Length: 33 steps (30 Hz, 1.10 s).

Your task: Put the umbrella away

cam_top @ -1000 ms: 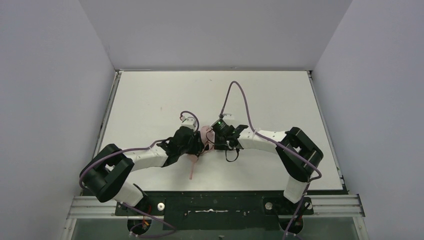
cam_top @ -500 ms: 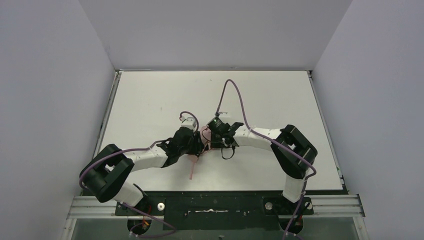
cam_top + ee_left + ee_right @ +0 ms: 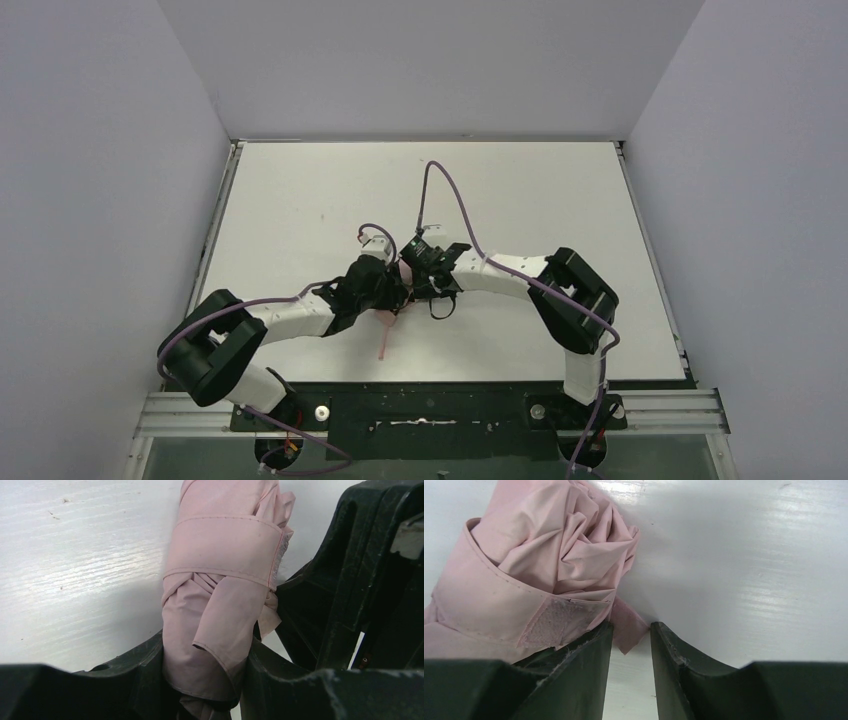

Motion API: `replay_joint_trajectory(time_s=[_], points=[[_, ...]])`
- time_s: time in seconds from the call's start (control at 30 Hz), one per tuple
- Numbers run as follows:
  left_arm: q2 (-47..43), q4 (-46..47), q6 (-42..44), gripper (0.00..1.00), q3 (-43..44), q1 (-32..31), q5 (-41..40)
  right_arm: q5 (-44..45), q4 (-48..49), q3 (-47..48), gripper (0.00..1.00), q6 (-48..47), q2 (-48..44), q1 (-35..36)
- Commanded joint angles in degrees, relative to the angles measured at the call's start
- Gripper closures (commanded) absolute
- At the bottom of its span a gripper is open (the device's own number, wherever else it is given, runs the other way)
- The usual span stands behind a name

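- From the top external view, the two arms are reaching inward and meeting near the middle of the white table (image 3: 300, 200).
- The umbrella (image 3: 401, 272) is lying on the table between the two wrists, mostly hidden by them, and a thin pink tail (image 3: 385, 338) is trailing from it toward the near edge.
- The left gripper (image 3: 393, 287) is sitting on the umbrella's left side and the right gripper (image 3: 413, 272) is pressing in from the right. This view is not showing how their jaws are standing.
- A purple cable (image 3: 440, 190) is arching up above the right wrist.
- In the left wrist view, the left gripper (image 3: 205, 680) is clamping the rolled pink umbrella (image 3: 220, 610), with its fingers (image 3: 142, 672) partly apart and pressing the fabric from both sides.
- The strap (image 3: 225, 550) is wrapping around the bundle farther up, and the bundle is resting on the table (image 3: 75, 570).
- The black right gripper (image 3: 360, 580) is crowding in just beside the bundle on the right.
- In the right wrist view, the right gripper (image 3: 631, 630) is standing with its jaws a narrow gap apart, gripping nothing firmly.
- The loose end (image 3: 628, 630) of the strap (image 3: 489, 600) is lying in the mouth of that gap, and whether the fingers (image 3: 574, 670) are touching it I cannot tell.
- The bunched umbrella (image 3: 559, 545) is lying on the table (image 3: 749, 570) ahead and to the left, with a fuzzy fastening patch (image 3: 556, 622) showing on the strap.
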Motion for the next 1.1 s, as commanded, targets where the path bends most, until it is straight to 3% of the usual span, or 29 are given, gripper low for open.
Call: replay_joint_trajectory(time_s=[0.0, 0.33, 0.43, 0.8, 1.07], points=[[-0.04, -5.98, 0.23, 1.00, -1.89, -0.41, -0.68, 0.01, -5.08, -1.63, 0.65, -0.53, 2.63, 1.22], [0.15, -6.62, 0.29, 1.00, -1.39, -0.41, -0.42, -4.26, -2.52, -4.93, 0.86, -1.93, 4.27, 0.74], [0.04, -6.79, 0.26, 1.00, -1.24, -0.40, -0.49, -6.00, -0.93, -5.48, 1.00, -2.03, 4.28, 0.34], [0.46, -8.13, 0.17, 1.00, -1.10, -0.41, -1.89, -4.70, 0.76, -5.48, 1.00, -4.54, 0.22, -2.58], [0.22, -10.32, 0.48, 1.00, 0.19, -0.20, -3.96, -3.41, -0.18, -11.53, 1.00, -6.88, -4.69, -4.61]])
